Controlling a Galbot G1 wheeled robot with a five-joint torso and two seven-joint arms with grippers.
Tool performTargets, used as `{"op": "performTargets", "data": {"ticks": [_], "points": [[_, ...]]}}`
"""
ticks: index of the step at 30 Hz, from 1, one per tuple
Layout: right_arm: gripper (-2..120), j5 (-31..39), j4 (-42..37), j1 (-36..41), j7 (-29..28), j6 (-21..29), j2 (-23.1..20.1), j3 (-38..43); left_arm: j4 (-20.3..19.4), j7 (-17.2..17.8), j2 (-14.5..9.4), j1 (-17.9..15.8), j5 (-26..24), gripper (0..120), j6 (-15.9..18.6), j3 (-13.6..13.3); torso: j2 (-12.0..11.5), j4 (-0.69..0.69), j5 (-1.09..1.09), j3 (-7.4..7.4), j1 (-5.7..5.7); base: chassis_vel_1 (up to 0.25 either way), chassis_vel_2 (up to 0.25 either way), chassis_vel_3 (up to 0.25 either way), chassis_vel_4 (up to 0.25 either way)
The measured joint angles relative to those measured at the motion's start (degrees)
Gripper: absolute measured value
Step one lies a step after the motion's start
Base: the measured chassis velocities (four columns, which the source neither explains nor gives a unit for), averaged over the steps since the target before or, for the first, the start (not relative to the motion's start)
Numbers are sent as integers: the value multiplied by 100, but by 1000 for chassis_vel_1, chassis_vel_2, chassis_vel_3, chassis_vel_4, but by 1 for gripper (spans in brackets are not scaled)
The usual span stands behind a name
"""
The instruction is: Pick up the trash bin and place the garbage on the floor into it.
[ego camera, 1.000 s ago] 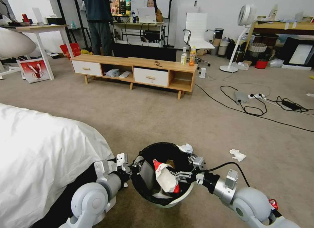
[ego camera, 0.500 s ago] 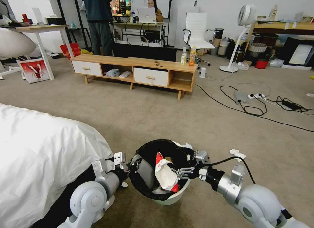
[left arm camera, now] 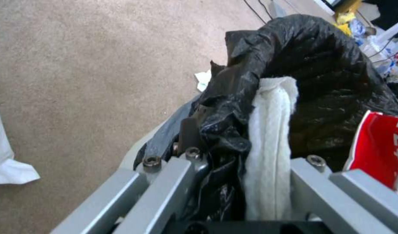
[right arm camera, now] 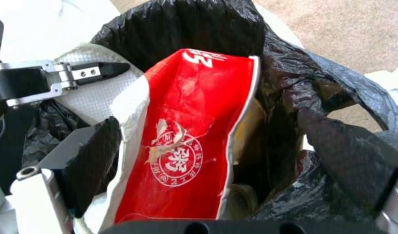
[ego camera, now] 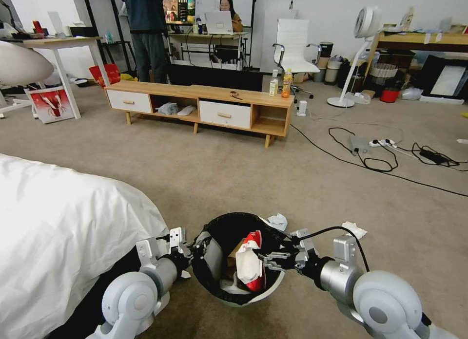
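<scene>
Bin (ego camera: 239, 261): held off the carpet (ego camera: 219, 183) by the left gripper (ego camera: 197, 249), jaws clamped on its bagged rim. Wrapper (ego camera: 249, 266): since a second ago tipped more upright and lowered into the bin's mouth, with the right gripper (ego camera: 265, 261) open about it, apparently released. Two tissues (ego camera: 354, 229) remain on the carpet, one just behind the bin.

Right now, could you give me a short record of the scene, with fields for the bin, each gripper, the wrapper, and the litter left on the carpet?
trash bin: white trash bin lined with a black bag, held up between both arms
left gripper: left gripper clamps the bin's rim
right gripper: right gripper open around the snack wrapper, inside the bin mouth
snack wrapper: red-white snack wrapper standing inside the bin
litter left: two crumpled tissues on the floor
</scene>
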State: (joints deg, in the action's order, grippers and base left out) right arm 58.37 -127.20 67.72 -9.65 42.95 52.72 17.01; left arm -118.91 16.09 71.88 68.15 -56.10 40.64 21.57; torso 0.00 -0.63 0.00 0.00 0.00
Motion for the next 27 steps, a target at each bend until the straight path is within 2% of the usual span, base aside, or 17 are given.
{"op": "performTargets", "data": {"ticks": [13, 27], "points": [[100, 81, 9, -32, 67, -50, 57, -5, -1, -25, 17, -3, -3, 7, -5, 7, 0, 0, 0, 0, 0, 0, 0, 0, 0], [100, 409, -502, -100, -41, -147, 98, 318, 21, -39, 37, -11, -13, 7, -17, 49, 0, 0, 0, 0, 0, 0, 0, 0, 0]]}}
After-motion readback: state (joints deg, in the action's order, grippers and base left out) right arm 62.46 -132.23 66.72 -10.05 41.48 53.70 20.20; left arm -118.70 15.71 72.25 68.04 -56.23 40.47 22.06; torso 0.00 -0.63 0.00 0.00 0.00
